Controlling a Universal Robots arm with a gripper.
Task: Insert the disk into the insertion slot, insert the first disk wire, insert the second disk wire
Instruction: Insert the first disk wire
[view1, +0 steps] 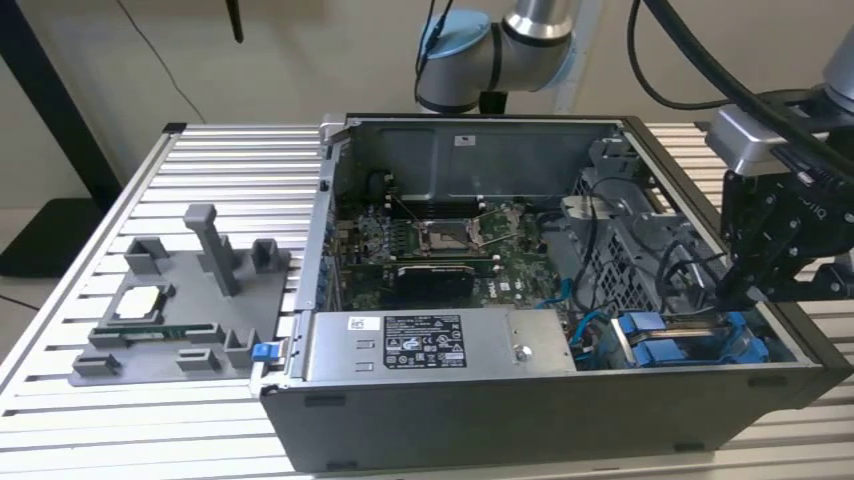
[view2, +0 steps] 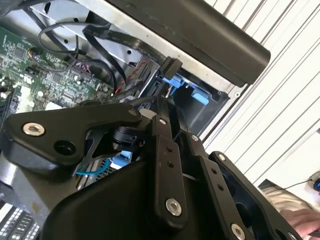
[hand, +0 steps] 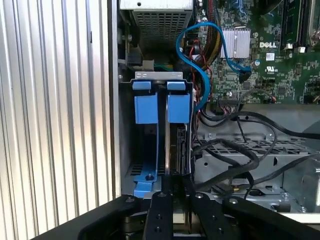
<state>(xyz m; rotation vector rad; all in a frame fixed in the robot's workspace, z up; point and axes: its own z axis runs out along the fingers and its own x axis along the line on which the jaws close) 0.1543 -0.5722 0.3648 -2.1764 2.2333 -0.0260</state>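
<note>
On the slatted table (view1: 200, 150), the case (view1: 534, 420) holds the disk (hand: 176, 145) edge-on in the slot (hand: 160, 76). Your gripper (hand: 174, 181) sits over it, probably bringing a wire to it; you cannot tell its grip.

The exterior view sat up high and back a bit, angled down into the whole open case (view1: 534, 420). First wrist view looked close-up into its drive corner, second wrist view was tilted right there too. All three caught the motherboard (view1: 400, 240) (view2: 45, 75) (hand: 270, 65) and blue carrier tabs (view1: 654, 352) (view2: 197, 95) (hand: 147, 107).

Bright, even light, seemingly overhead; soft shadows inside the computer case (view1: 534, 420), slatted table (view2: 295, 110) glaring.
</note>
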